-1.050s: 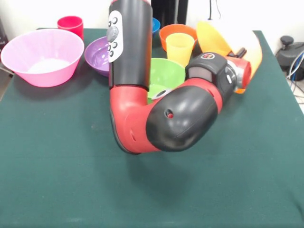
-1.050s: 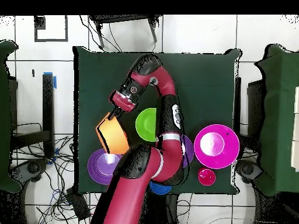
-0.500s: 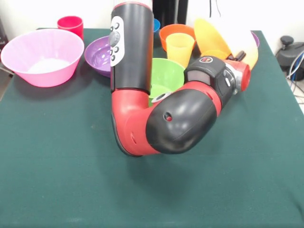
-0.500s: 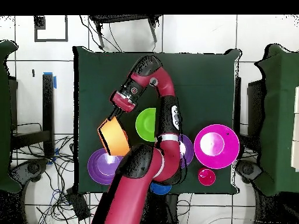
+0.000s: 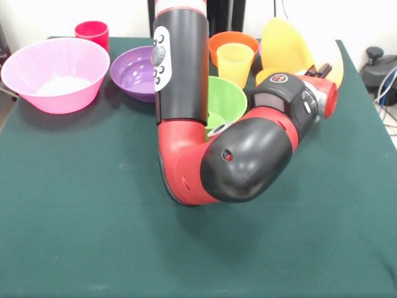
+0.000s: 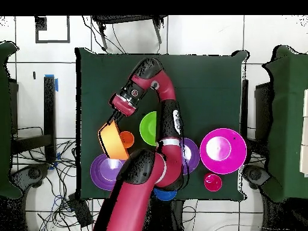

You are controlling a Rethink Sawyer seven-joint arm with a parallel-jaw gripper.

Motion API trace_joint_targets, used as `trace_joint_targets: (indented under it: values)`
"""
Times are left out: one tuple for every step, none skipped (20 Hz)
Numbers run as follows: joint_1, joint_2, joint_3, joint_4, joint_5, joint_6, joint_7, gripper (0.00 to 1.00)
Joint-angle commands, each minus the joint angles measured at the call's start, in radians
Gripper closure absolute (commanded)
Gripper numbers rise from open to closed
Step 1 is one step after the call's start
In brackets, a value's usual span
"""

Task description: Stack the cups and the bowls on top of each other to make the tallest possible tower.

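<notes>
Big orange bowl [image 5: 286,45] is held tipped on edge at the table's [image 5: 80,236] right rear in the front view, its hollow facing the camera and its rim plane nearly upright. Half a second ago it leaned lower beside the wrist; now it has swung further round, uncovering a small orange-red bowl [image 5: 268,76] beneath it. The gripper [image 5: 321,69] seems clamped on the big bowl's rim, though the wrist hides most of the fingers. The pale yellow cup [image 5: 235,64], green bowl [image 5: 226,99], one purple bowl [image 5: 135,72], pink bowl [image 5: 56,73] and red cup [image 5: 92,31] stand untouched.

From overhead, the big orange bowl [image 6: 112,139] reads as a slanted slab, its long axis running from the gripper [image 6: 114,118] toward the second purple bowl [image 6: 107,171], with the small orange-red bowl [image 6: 127,140] just beside it. The arm has shifted slightly left since then. My judgement: the bowl is being carried toward a base, and no tower stands yet
</notes>
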Motion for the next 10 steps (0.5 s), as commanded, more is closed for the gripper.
trace_joint_targets:
  values:
    - [0.017, 0.028, 0.066, 0.04, -0.013, -0.056, 0.236, 1.0]
    - [0.018, 0.028, 0.071, 0.036, -0.022, -0.057, 0.229, 1.0]
    - [0.018, 0.029, 0.076, 0.032, -0.032, -0.057, 0.223, 1.0]
    - [0.019, 0.023, 0.073, 0.035, -0.03, -0.064, 0.225, 1.0]
    - [0.019, 0.019, 0.071, 0.036, -0.032, -0.073, 0.226, 1.0]
    - [0.019, 0.019, 0.07, 0.032, -0.044, -0.079, 0.215, 1.0]
    - [0.018, 0.015, 0.067, 0.028, -0.06, -0.089, 0.193, 1.0]
    - [0.019, 0.015, 0.063, 0.024, -0.076, -0.105, 0.168, 1.0]
    - [0.021, 0.008, 0.051, 0.022, -0.093, -0.134, 0.137, 1.0]
    - [0.023, 0.002, 0.041, 0.023, -0.103, -0.16, 0.099, 1.0]
